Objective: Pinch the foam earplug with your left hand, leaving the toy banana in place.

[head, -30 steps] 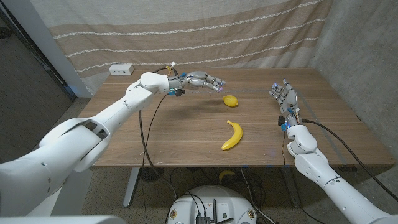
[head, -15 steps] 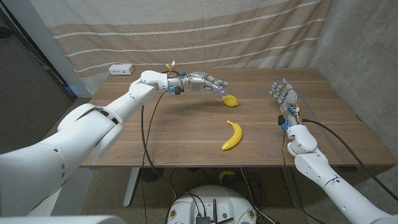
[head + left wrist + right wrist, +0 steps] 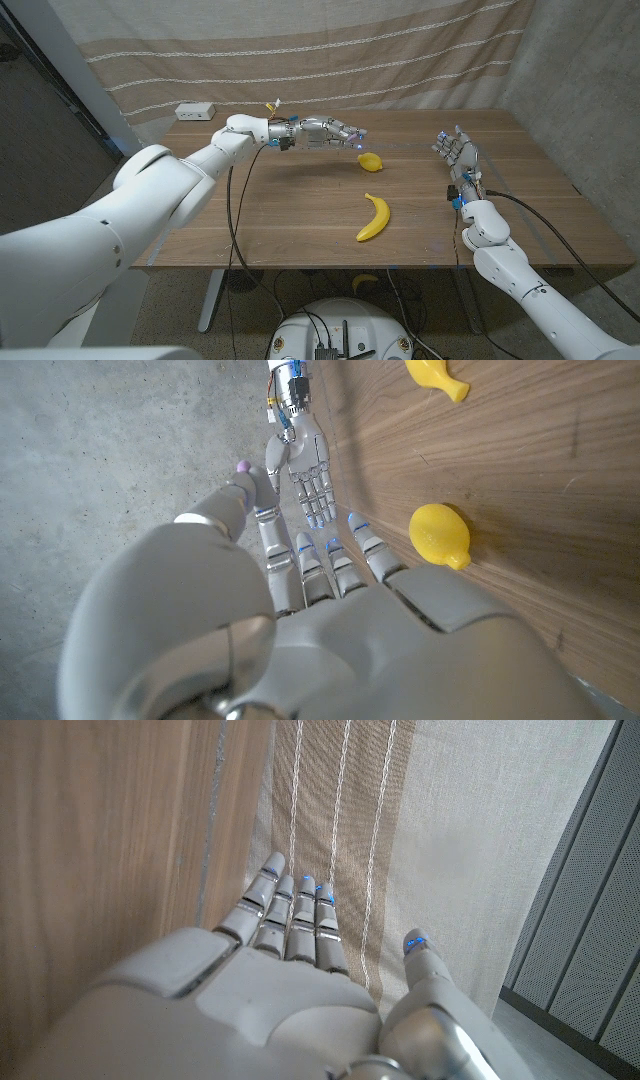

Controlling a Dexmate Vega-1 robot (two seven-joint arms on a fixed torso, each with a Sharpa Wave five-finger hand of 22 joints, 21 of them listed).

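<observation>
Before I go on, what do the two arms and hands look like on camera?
Both arms have smooth white rounded shells with black cables running along them. The left hand and right hand are silver-grey metal with segmented fingers and small blue marks at the fingertips. Blue fittings sit at the wrists.

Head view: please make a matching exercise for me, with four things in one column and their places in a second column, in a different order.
Things:
1. left hand
2. right hand
3. banana
4. white box

Places:
A. far left corner of the table
B. near the table's right edge, fingers apart, holding nothing
C. close beside the small lemon-shaped toy
D. middle of the table, towards the front edge

Pairs: 1-C, 2-B, 3-D, 4-A
</observation>
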